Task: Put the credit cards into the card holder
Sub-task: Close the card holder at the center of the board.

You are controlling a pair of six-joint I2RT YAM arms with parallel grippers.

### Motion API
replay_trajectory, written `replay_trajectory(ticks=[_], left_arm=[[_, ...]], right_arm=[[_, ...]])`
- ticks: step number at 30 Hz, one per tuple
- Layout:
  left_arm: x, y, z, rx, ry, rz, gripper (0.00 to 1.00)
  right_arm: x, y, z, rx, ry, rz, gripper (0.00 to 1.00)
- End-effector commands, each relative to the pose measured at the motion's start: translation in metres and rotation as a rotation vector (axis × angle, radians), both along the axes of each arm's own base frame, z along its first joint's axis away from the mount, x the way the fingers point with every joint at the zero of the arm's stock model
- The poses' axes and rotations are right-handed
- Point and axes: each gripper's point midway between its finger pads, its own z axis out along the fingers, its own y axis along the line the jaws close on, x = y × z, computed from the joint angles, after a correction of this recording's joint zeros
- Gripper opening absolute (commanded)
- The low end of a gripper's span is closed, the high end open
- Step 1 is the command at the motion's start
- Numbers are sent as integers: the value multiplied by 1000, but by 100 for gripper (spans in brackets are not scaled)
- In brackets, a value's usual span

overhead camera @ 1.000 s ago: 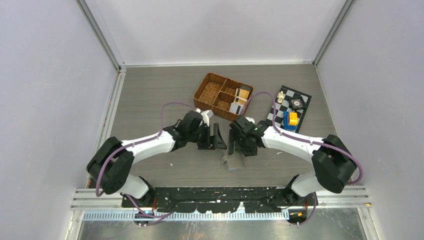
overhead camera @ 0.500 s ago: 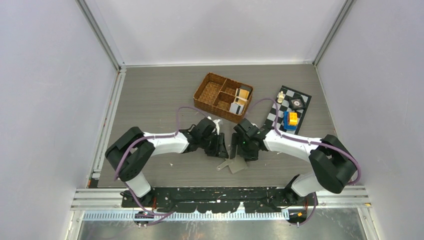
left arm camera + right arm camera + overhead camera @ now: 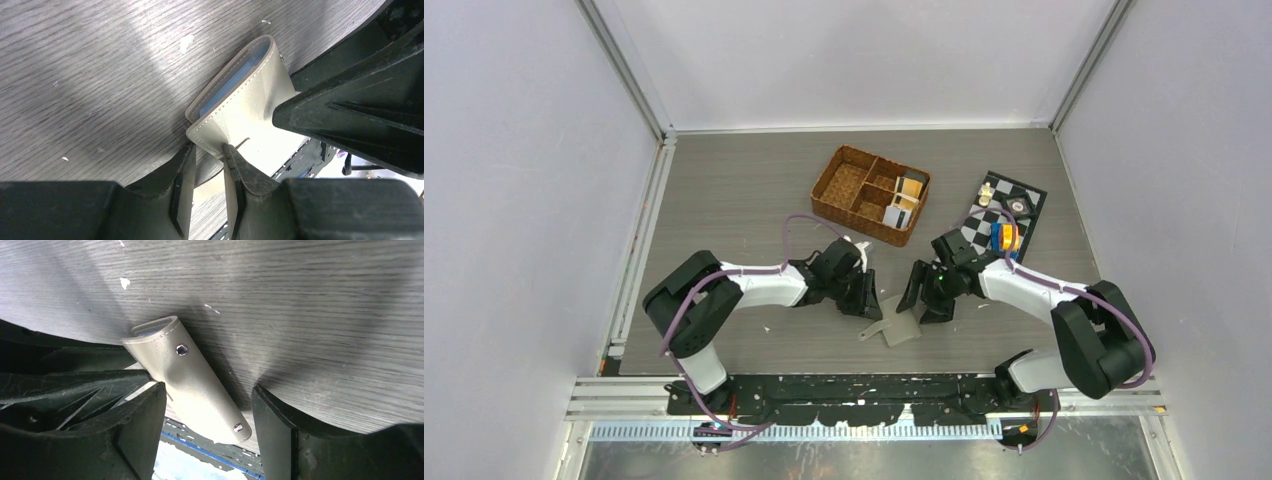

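Note:
The grey-olive card holder (image 3: 894,327) lies partly unfolded on the table between both arms. In the left wrist view its stitched flap (image 3: 245,107) shows blue sleeves at the fold. My left gripper (image 3: 207,150) has narrowed onto the flap's near corner, and both fingertips touch it. My right gripper (image 3: 207,390) stands wide open astride the holder's snap-studded side (image 3: 192,377), touching nothing. The credit cards (image 3: 904,198), orange and white, stand in the wicker basket's right compartments. In the top view the left gripper (image 3: 871,303) and the right gripper (image 3: 922,300) flank the holder.
The brown wicker basket (image 3: 839,185) sits behind the grippers. A checkered mat (image 3: 1024,190) with small pieces and a yellow-blue block (image 3: 1004,238) lies at the back right. The right gripper's black body (image 3: 350,100) fills the left wrist view's right side.
My left gripper slid right to the holder and is closing its jaws on the flap corner. My right gripper shifted slightly to the right, still astride the holder, its jaws narrowing a little.

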Motion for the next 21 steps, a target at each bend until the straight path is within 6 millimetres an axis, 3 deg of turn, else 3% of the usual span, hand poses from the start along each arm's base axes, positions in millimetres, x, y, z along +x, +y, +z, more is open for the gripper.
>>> replay_trajectory(ticks=[1, 9, 14, 16, 17, 21], left_arm=[[5, 3, -14, 51, -20, 8, 28], [1, 7, -22, 64, -4, 14, 25], [4, 2, -17, 34, -17, 16, 25], [10, 0, -6, 19, -48, 17, 29], [15, 0, 2, 18, -68, 20, 34], [37, 19, 42, 8, -138, 62, 51]], right_arm=[[-2, 16, 7, 167, 16, 27, 66], [-1, 37, -1, 310, 53, 4, 54], [6, 41, 10, 328, 24, 4, 21], [11, 39, 20, 307, -1, 8, 13], [11, 34, 24, 273, -6, 11, 4], [20, 9, 45, 84, -56, 26, 0]])
